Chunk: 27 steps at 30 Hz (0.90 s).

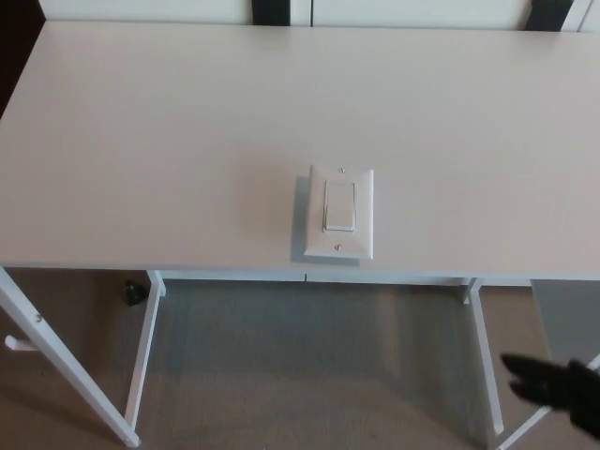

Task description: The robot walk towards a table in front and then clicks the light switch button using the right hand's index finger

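Near the front edge of the tabletop (141,141), a little right of the middle, lies your target: the white light switch (339,213), flat on its back with its rocker button (339,205) facing up. You see the plate's long axis running near-to-far, and the rocker follows the same line, so a press can land on its near or far half.

Your right robot hand (561,385) shows only at the bottom right corner, low and below the level of the tabletop, in front of the table's leg frame. Its black fingers (521,367) point toward the left and look somewhat apart, holding nothing, though the corner crops much of it. Your left robot hand is not in view at all.

The relation to work from is this: the switch lies up, farther away and to the left of your right robot hand, well apart from it. My judgement is that you must first lift the hand clear of the near table edge, then carry it left and forward until the index finger stands over the rocker. The press itself has not yet begun.
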Tool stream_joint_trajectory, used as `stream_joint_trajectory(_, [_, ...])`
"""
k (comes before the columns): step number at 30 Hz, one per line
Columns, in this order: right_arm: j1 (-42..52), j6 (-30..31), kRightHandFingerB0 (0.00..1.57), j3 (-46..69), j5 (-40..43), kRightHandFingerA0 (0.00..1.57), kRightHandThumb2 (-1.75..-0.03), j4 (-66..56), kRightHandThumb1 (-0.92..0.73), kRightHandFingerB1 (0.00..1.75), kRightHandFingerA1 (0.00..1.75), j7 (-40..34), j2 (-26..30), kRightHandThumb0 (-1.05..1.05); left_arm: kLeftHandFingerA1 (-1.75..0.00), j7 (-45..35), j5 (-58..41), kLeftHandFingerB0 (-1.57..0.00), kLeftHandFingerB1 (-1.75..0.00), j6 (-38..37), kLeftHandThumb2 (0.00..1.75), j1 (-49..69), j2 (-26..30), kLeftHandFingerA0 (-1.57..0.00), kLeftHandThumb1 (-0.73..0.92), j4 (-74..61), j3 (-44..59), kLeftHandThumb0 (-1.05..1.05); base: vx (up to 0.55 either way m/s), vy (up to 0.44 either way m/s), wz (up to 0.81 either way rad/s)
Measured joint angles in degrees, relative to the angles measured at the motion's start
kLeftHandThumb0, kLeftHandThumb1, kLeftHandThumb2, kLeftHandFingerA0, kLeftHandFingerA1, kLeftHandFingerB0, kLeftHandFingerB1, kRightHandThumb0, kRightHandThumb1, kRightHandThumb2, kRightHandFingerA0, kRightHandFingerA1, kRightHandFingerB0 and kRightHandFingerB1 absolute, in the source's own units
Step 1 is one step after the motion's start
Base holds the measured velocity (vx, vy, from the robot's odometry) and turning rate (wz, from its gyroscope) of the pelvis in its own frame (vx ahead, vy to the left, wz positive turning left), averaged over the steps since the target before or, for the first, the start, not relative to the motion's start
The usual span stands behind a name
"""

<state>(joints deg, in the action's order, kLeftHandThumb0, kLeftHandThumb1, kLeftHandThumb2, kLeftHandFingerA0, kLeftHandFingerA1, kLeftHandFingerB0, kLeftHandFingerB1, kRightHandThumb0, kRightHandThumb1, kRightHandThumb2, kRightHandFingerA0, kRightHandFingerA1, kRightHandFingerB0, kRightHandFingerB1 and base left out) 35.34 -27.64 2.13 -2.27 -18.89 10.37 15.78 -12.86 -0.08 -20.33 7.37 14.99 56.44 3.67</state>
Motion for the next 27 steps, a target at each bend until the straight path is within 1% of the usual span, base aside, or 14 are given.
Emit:
stream_joint_trajectory(1, [-0.5,0.1,0.24,0.6,-0.1,0.2,-0.6,-2.7,-0.69,0.37,0.53,0.0,0.0,-0.61,-0.55,0.0,0.0,-0.34,-0.43,0.0,0.58,0.0,0.0,-0.47,0.64,0.0,0.0,-0.25,0.0,0.0,0.0])
stream_joint_trajectory(2, [-0.9,0.2,0.24,1.0,-0.3,0.2,-0.6,-4.2,-0.69,0.37,0.53,0.0,0.0,-0.61,-0.55,0.0,0.0,-0.34,-0.43,0.0,0.58,0.0,0.0,-0.47,0.64,0.0,0.0,-0.25,0.0,0.0,0.0])
stream_joint_trajectory(3, [-1.6,0.4,0.12,1.6,-0.6,0.03,-0.61,-6.2,-0.65,0.35,0.42,-0.1,0.0,-0.59,-0.56,0.0,0.0,-0.34,-0.43,0.0,0.58,0.0,0.0,-0.48,0.64,0.0,0.0,-0.25,0.0,0.0,0.0])
stream_joint_trajectory(4, [-3.2,0.7,0.1,2.5,-1.4,0.0,-0.6,-9.3,-0.64,0.31,0.35,-0.1,0.1,-0.57,-0.56,0.0,0.0,-0.34,-0.43,0.0,0.58,-0.1,0.0,-0.48,0.64,0.1,0.0,-0.25,0.0,0.0,0.0])
stream_joint_trajectory(5, [-5.1,1.2,0.08,3.2,-2.3,0.0,-0.6,-11.6,-0.64,0.3,0.29,-0.1,0.3,-0.58,-0.56,0.0,0.0,-0.34,-0.43,0.0,0.58,-0.2,0.0,-0.49,0.64,0.2,0.0,-0.25,0.0,0.0,0.0])
stream_joint_trajectory(6, [-7.1,1.7,0.08,3.8,-3.3,0.0,-0.6,-13.5,-0.64,0.3,0.29,-0.1,0.5,-0.58,-0.56,0.0,0.0,-0.34,-0.43,0.0,0.58,-0.3,0.0,-0.49,0.64,0.3,0.0,-0.25,0.0,0.0,0.0])
stream_joint_trajectory(7, [-8.9,2.0,0.05,4.1,-4.2,0.0,-0.84,-14.8,-0.49,0.28,0.15,-0.1,0.7,-0.68,-0.56,0.0,0.0,-0.34,-0.43,0.0,0.58,-0.4,0.0,-0.47,0.64,0.3,0.0,-0.25,0.0,0.0,0.0])
stream_joint_trajectory(8, [-11.1,2.4,0.07,4.2,-5.3,0.0,-0.81,-15.6,-0.5,0.21,0.04,-0.1,0.9,-0.75,-0.57,0.0,0.0,-0.35,-0.44,0.0,0.58,-0.5,0.0,-0.49,0.64,0.3,0.0,-0.25,0.0,0.0,0.0])
stream_joint_trajectory(10, [-14.7,3.0,0.08,4.1,-7.3,0.0,-0.82,-15.7,-0.52,0.15,0.0,-0.1,1.1,-0.8,-0.58,0.0,0.0,-0.36,-0.44,0.0,0.58,-0.7,0.0,-0.5,0.64,0.3,0.0,-0.24,0.0,0.0,0.0])
stream_joint_trajectory(13, [-19.6,4.2,0.1,3.2,-10.3,0.0,-0.83,-15.1,-0.52,0.14,0.0,-0.1,1.4,-0.83,-0.6,0.0,0.0,-0.36,-0.46,0.0,0.59,-1.0,0.0,-0.52,0.64,0.3,0.0,-0.25,0.0,0.0,0.0])
stream_joint_trajectory(15, [-22.4,4.9,0.09,2.6,-12.1,0.0,-0.88,-14.5,-0.57,0.11,0.0,-0.1,1.6,-0.9,-0.59,0.0,0.0,-0.34,-0.45,0.0,0.59,-1.2,0.0,-0.52,0.65,0.3,0.0,-0.27,0.0,0.0,0.0])
stream_joint_trajectory(19, [-28.7,6.6,0.07,0.4,-16.5,0.0,-0.91,-11.3,-0.58,0.08,0.0,-0.1,2.2,-0.92,-0.58,0.0,0.0,-0.34,-0.44,0.0,0.59,-1.6,0.0,-0.5,0.66,0.2,-0.2,-0.26,0.0,0.0,0.0])
stream_joint_trajectory(23, [-34.2,8.3,0.13,-2.2,-20.5,0.0,-0.96,-7.2,-0.61,0.1,0.0,-0.1,2.5,-0.97,-0.56,0.0,0.0,-0.35,-0.44,0.0,0.59,-1.9,0.0,-0.5,0.66,0.2,-0.4,-0.25,0.0,0.0,0.0])
stream_joint_trajectory(27, [-39.4,10.2,0.1,-5.0,-24.4,0.0,-0.97,-2.6,-0.63,0.07,0.0,-0.1,2.6,-0.98,-0.57,0.0,0.0,-0.35,-0.44,0.0,0.59,-2.2,0.0,-0.49,0.65,0.1,-0.6,-0.25,0.0,0.0,0.0])
